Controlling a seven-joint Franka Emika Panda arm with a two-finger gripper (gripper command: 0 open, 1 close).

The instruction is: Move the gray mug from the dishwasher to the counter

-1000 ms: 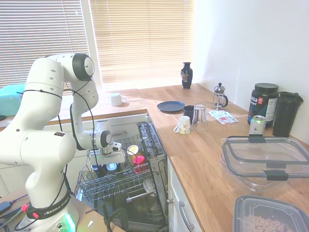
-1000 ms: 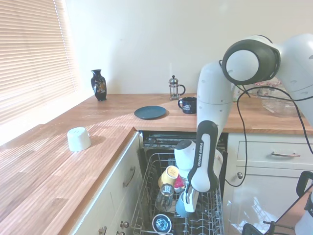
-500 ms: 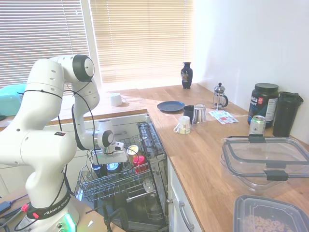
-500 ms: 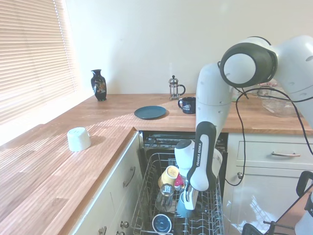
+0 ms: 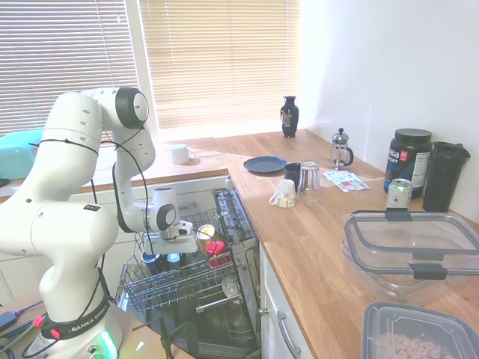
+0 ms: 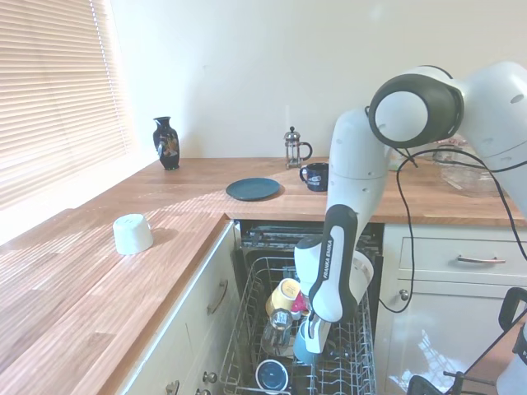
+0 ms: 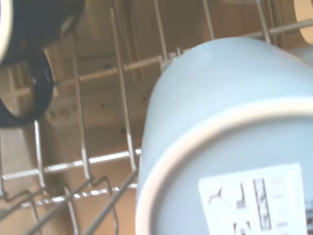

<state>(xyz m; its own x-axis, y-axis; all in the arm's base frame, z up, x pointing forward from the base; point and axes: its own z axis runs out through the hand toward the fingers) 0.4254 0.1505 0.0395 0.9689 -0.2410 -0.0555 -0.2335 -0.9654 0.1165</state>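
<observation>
The gray mug (image 6: 301, 352) sits among the cups in the dishwasher's wire rack (image 6: 240, 341), directly under my gripper (image 6: 311, 346). From the other side the gripper (image 5: 174, 250) is low over the rack (image 5: 176, 288) with the mug (image 5: 173, 259) just below it. In the wrist view the gray mug (image 7: 225, 122) fills most of the picture, tilted, its base with a white sticker facing the camera. The arm hides how the gripper meets the mug. The wooden counter (image 6: 99, 271) runs along the rack's side and behind it.
A black mug with a blue inside (image 6: 272, 376), a yellow mug (image 6: 286, 294) and a glass (image 6: 277, 329) share the rack. On the counter (image 5: 314, 239) lie a small white mug (image 6: 132, 233), a dark blue plate (image 6: 253, 189), a black mug and a French press.
The arm's elbow has swung slightly to one side over the rack. The hand stays low at the gray mug, which has barely shifted.
</observation>
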